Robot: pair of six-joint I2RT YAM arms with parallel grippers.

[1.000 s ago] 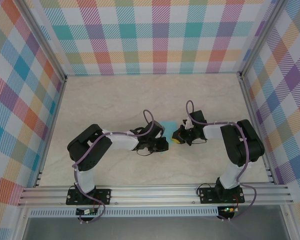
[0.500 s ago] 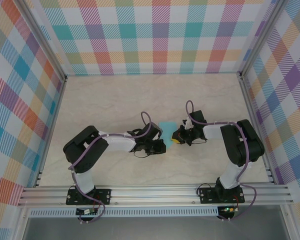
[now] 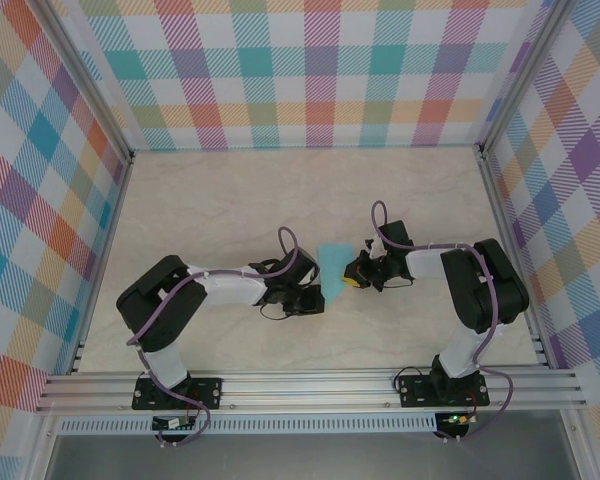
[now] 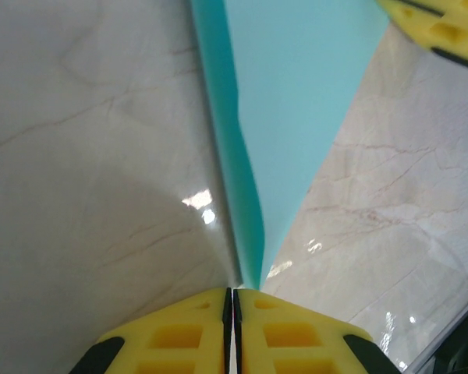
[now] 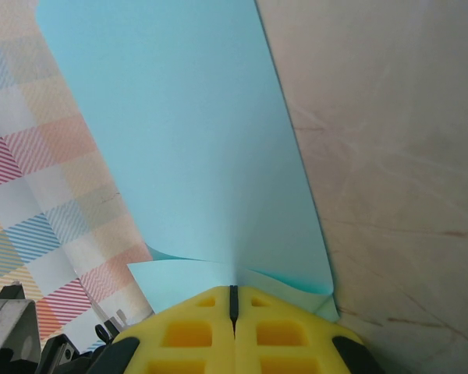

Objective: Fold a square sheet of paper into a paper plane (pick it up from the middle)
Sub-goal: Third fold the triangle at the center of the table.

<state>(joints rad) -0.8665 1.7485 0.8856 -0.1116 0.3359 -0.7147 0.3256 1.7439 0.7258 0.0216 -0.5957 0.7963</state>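
The light-teal sheet of paper (image 3: 333, 266) is folded into a long triangle that tapers toward the near edge, at mid-table between the two arms. My right gripper (image 3: 354, 275) is shut on its right side; in the right wrist view the paper (image 5: 179, 140) fans up out of the closed yellow fingertips (image 5: 234, 288). My left gripper (image 3: 317, 301) sits at the narrow point. In the left wrist view its yellow jaws (image 4: 232, 292) are pressed together where the paper (image 4: 296, 93) narrows to its tip. A right finger (image 4: 441, 27) shows at the top corner.
The marble tabletop (image 3: 210, 210) is boxed in by plaid walls (image 3: 310, 70) at the back and both sides. An aluminium rail (image 3: 310, 385) carrying both arm bases runs along the near edge. Purple cables loop above each wrist.
My left gripper has slid toward the near edge and slightly left, down to the paper's tip, uncovering more of the teal triangle. The right gripper has stayed put.
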